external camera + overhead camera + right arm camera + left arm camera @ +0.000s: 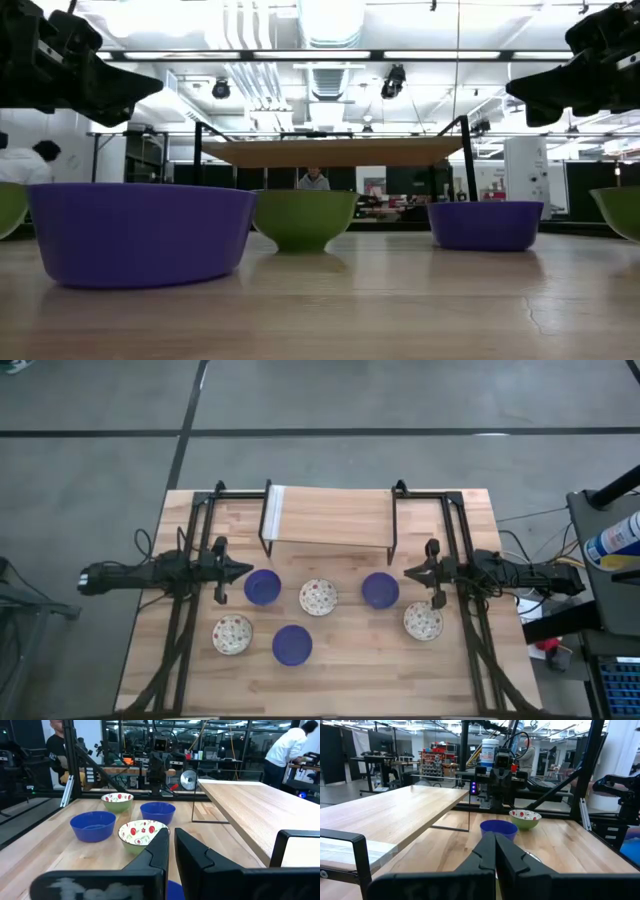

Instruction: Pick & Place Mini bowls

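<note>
Six mini bowls rest upright on their bases on the wooden table. Three are deep blue. Three are white with red speckles inside and green outside. My left gripper hovers shut, just left of the far-left blue bowl, and points right. My right gripper hovers shut, just right of the far-right blue bowl, and points left. In the low view both grippers stand well above the bowls. Neither holds anything.
A low wooden shelf on black metal legs stands on the far half of the table, behind the bowls. Black arm frames run along the left and right sides. People show in the room beyond the table.
</note>
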Controlling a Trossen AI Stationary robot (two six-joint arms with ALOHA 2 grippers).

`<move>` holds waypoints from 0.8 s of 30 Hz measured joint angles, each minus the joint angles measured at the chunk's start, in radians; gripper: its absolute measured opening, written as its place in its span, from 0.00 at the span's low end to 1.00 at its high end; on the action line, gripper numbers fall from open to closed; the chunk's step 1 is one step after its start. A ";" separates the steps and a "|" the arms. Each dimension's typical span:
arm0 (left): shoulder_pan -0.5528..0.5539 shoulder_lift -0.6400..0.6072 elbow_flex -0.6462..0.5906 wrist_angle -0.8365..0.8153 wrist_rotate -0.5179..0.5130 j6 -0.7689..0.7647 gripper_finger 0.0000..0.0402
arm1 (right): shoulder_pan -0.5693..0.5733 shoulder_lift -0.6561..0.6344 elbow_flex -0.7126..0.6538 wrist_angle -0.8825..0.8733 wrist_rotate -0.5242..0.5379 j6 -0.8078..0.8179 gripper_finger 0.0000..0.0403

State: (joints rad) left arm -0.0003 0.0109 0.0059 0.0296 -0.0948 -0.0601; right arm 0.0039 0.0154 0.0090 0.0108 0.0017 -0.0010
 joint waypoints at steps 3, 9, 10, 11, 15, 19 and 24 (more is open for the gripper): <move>0.000 0.000 0.000 0.000 0.000 0.000 0.00 | 0.000 0.000 0.000 0.000 0.000 0.000 0.07; 0.000 0.000 0.000 0.000 0.000 0.000 0.00 | 0.000 0.000 0.000 0.000 0.000 0.000 0.07; 0.000 0.000 0.000 0.000 0.000 0.000 0.00 | 0.000 0.000 0.000 0.000 0.000 0.000 0.07; 0.000 0.000 0.000 0.000 0.000 0.000 0.00 | 0.000 0.000 0.000 0.000 0.000 0.000 0.07; 0.000 0.000 0.000 0.000 0.000 0.000 0.00 | 0.000 0.000 0.000 0.000 0.000 0.000 0.07; 0.000 0.000 0.000 0.000 0.000 0.000 0.00 | 0.000 0.000 0.000 0.000 0.000 0.000 0.07; 0.000 0.000 0.000 0.000 0.000 0.000 0.00 | 0.000 0.000 0.000 0.000 0.000 -0.012 0.07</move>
State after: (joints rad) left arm -0.0003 0.0113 0.0059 0.0296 -0.0948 -0.0601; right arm 0.0036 0.0156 0.0090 0.0109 0.0021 -0.0131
